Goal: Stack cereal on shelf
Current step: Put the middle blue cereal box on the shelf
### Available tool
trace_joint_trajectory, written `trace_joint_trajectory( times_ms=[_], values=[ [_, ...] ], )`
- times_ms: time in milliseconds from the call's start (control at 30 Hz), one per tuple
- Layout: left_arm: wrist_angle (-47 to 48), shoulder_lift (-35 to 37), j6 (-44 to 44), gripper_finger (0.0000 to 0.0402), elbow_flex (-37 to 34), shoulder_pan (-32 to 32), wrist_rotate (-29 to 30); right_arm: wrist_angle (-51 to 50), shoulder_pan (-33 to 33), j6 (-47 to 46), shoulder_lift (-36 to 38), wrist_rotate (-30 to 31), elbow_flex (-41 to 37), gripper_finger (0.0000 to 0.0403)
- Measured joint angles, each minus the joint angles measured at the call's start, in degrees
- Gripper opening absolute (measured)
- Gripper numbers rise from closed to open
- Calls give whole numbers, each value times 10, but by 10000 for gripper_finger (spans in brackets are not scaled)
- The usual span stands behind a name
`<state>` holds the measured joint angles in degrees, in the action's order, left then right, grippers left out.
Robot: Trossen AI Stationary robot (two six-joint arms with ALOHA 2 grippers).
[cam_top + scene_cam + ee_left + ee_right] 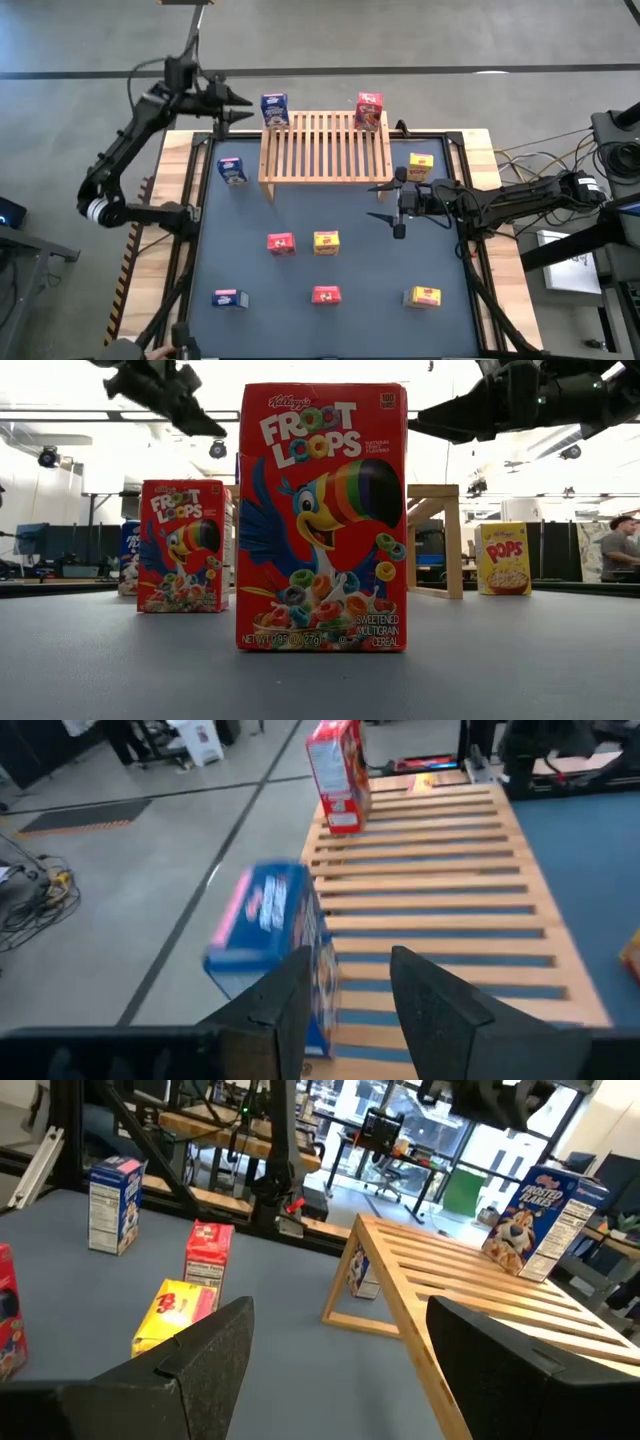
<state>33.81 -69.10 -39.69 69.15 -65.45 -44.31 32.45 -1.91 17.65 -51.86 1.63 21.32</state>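
While two boxes already stand on the shelf (326, 146), seven wait on the table.
Left gripper (238, 107), fingers apart and empty, hovers beside the blue box (274, 109) at the shelf's eleven o'clock corner; right gripper (383, 201), spread, hangs at four o'clock. Light, stiff, crushable cardboard: pinch each across its broad faces, gently.

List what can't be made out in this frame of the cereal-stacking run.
- Low view: the shelf is mostly hidden behind the front red box.
- Low view: a blue box is nearly covered by the second red box.
- Left wrist view: the print on the blue box on the shelf is blurred.
- High view: box print is too small to read.
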Motion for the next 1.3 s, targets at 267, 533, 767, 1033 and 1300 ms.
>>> trace_joint_trajectory(
  times_ms=[267, 533, 767, 1033, 1300],
  values=[
    [-204, 31, 68, 121, -164, -17, 1, 0, 0, 2, 0, 0, 0, 286],
    [-320, 7, 137, 121, -210, -30, 2, -1, 0, 1, 0, 0, 0, 286],
    [-327, -42, 147, 157, -191, -30, -15, -3, 0, 2, 0, 0, 0, 286],
    [-325, -104, 150, 215, -157, -30, -30, -5, 0, 4, 0, 0, 0, 286],
    [-326, -137, 150, 223, -144, -29, -62, -6, 0, 4, 0, 1, 0, 286]
  ],
)
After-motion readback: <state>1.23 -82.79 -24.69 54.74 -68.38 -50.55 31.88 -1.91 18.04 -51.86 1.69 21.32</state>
